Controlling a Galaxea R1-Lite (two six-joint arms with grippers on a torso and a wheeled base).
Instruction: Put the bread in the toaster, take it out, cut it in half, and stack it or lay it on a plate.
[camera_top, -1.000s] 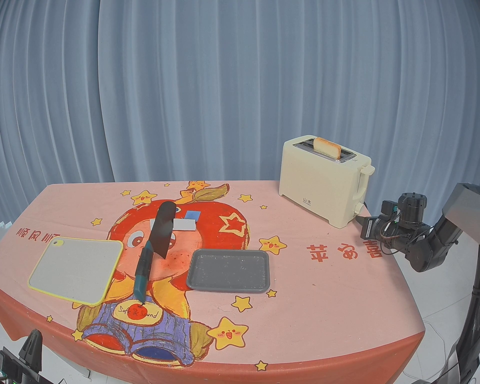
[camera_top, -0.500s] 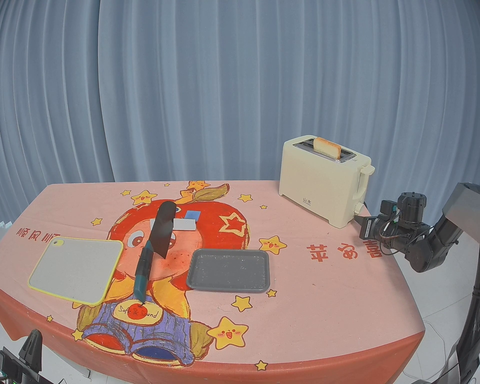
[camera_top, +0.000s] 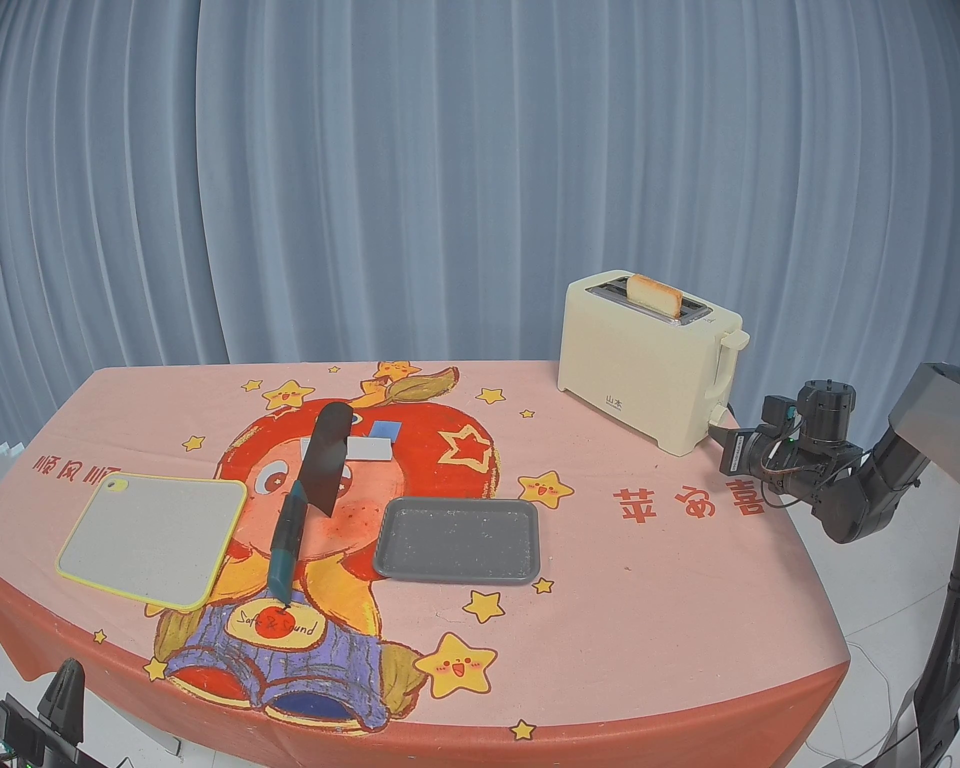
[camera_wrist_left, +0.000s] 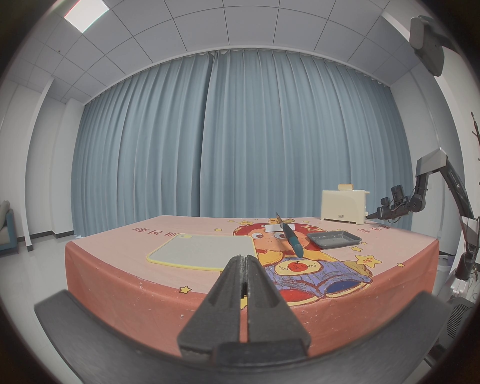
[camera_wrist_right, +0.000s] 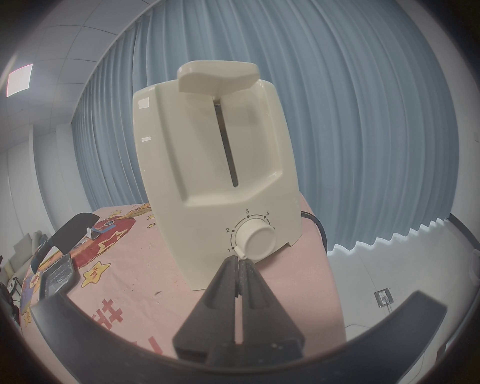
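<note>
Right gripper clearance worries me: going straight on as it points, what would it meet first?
Probably the dial on the end of the toaster: the shut right gripper points at its lower edge. How much gap remains is unclear.

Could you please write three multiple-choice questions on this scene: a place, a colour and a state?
1. Where is the bread? A on the tray; B in the toaster slot; C in the right gripper.
2. What colour is the tray? A white; B yellow; C dark grey.
3. How is the right gripper? A shut and empty; B wide open; C shut on the bread.
Answers: B, its top sticks up from the slot; C, the head view shows it so; A, its jaws meet with nothing between.
</note>
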